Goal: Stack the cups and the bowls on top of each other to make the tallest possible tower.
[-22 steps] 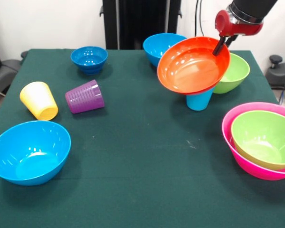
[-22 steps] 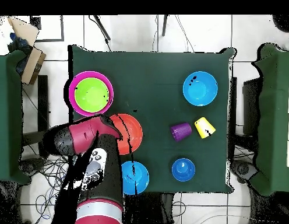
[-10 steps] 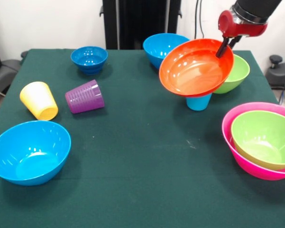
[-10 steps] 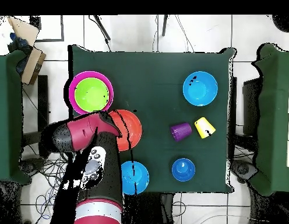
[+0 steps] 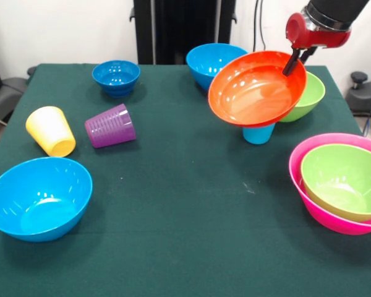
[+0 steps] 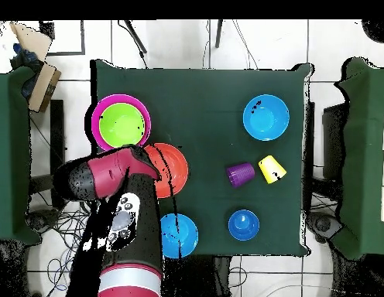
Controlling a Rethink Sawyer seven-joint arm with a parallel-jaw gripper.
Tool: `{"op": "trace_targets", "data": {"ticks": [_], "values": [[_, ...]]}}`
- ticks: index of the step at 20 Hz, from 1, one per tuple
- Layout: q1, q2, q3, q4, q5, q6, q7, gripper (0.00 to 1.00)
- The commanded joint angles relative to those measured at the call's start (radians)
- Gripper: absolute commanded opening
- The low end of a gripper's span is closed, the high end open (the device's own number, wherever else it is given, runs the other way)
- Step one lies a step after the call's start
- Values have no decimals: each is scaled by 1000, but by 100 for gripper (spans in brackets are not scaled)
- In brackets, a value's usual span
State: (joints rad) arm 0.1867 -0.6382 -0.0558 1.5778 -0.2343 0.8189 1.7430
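The orange bowl (image 5: 255, 88) is being held off the worktop (image 5: 191, 216) by the gripper (image 5: 291, 62), whose dark fingers are being kept clamped on the bowl's upper rim, so that the bowl is being hung tilted with its open side turned outward. Just below the held bowl, a light blue cup (image 5: 259, 133) is being partly covered from view, and a lime green bowl (image 5: 307, 96) is being partly hidden just behind it, beside the gripper. Further below the gripper, a second lime green bowl (image 5: 343, 180) is being carried inside the large pink bowl (image 5: 321, 213). Well apart from the gripper, across the worktop, the purple cup (image 5: 110, 125) and the yellow cup (image 5: 51, 130) are being left lying on their sides, near each other, between a small dark blue bowl (image 5: 116, 77) and a light blue bowl (image 5: 38, 198); another light blue bowl (image 5: 207, 60) is being left near the held bowl
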Motion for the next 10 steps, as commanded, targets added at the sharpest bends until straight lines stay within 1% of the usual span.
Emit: {"op": "trace_targets", "data": {"ticks": [1,10], "values": [[17,33,37,-29,21,54,144,0],[25,36,28,-25,12,21,153,0]]}}
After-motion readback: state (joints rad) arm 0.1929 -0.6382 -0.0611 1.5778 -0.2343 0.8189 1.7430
